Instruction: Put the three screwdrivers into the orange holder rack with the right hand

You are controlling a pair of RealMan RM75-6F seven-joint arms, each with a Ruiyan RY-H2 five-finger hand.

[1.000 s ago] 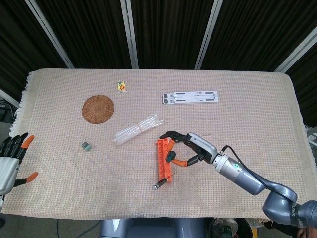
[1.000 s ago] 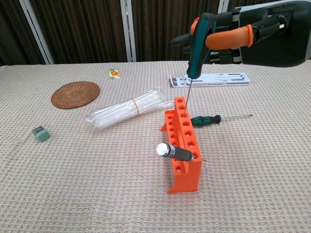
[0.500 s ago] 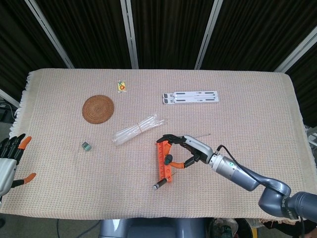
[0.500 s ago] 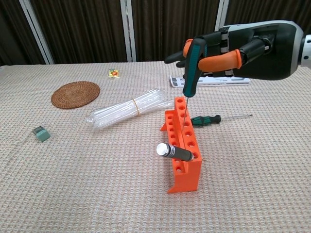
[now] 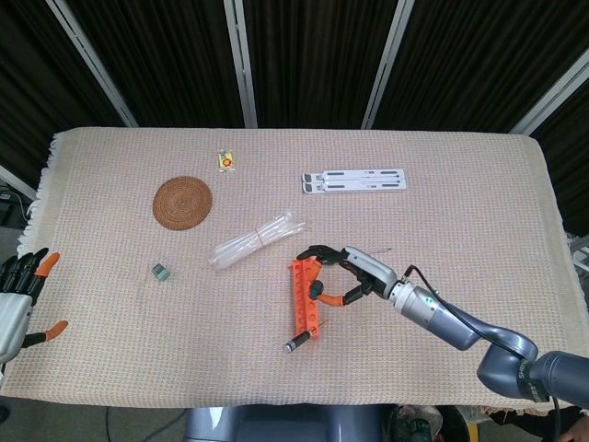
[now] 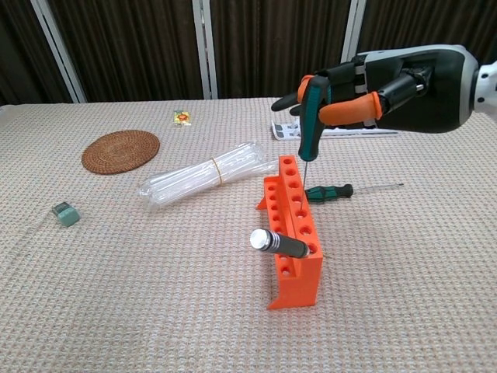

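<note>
The orange holder rack (image 6: 296, 233) (image 5: 305, 300) stands near the table's middle front. A black-handled screwdriver (image 6: 280, 244) (image 5: 294, 345) sits slanted in its near end. My right hand (image 6: 384, 87) (image 5: 350, 275) grips a green-handled screwdriver (image 6: 308, 118) upright above the rack's middle. Its thin shaft points down at the middle holes; whether the tip is inside one I cannot tell. A third screwdriver (image 6: 331, 191), green and black, lies flat on the cloth just right of the rack. My left hand (image 5: 18, 296) hangs at the table's left edge, fingers apart, holding nothing.
A bundle of clear plastic tubes (image 6: 203, 178) (image 5: 256, 239) lies left of the rack. Further left are a round woven coaster (image 6: 120, 151) and a small green block (image 6: 66, 214). A white flat stand (image 5: 354, 180) and a small yellow packet (image 5: 225, 160) lie toward the back.
My right hand has come down with the green-handled screwdriver, bringing its shaft tip to the rack's middle holes. The left hand and the other screwdrivers have not moved.
</note>
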